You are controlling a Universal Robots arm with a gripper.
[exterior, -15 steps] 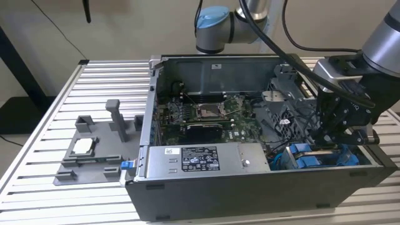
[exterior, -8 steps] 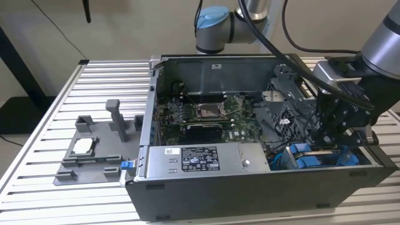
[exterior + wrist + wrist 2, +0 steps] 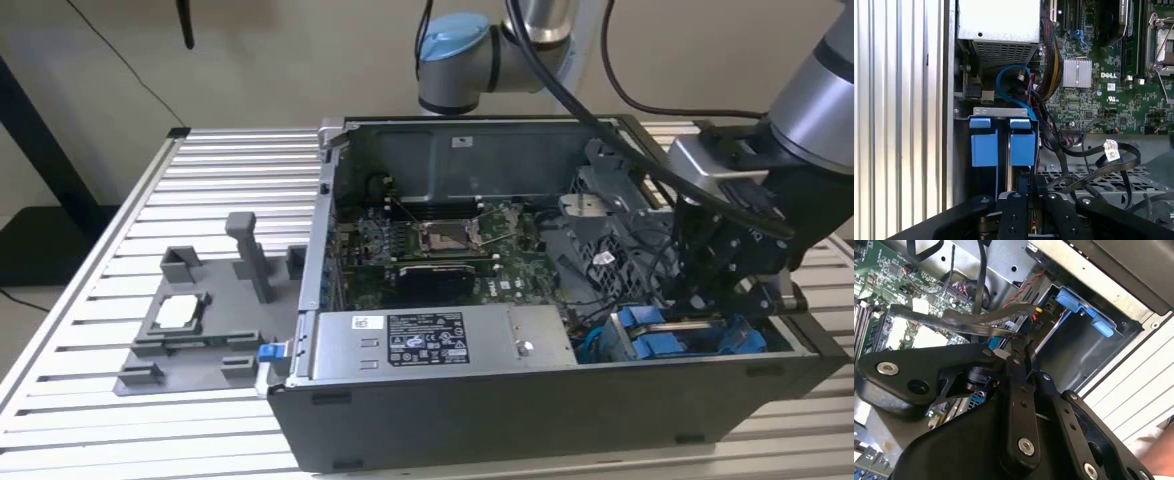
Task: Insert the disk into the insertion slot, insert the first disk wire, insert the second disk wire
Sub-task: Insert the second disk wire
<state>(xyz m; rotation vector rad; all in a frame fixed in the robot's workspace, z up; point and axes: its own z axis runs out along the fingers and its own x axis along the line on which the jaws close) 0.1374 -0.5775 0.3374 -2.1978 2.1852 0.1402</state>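
Inside the open computer case (image 3: 561, 400), the gripper (image 3: 1021, 347) pinches a black disk wire (image 3: 984, 320) shut-tight near the insertion slot (image 3: 1003, 145). Loose neighbouring cables (image 3: 1114, 165) could snag it, risking misalignment.

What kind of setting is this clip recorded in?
Most likely a robotics lab test bench for computer assembly. An opened computer case with its motherboard exposed sits on a slatted aluminium table, next to a grey parts fixture, with the robot's gripper reaching down into the case.

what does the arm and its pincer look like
The arm is silver-grey tubing with a light blue cap on a joint, and black cables run along it. The pincer is matte black, built of linked bars fastened with silver screws.
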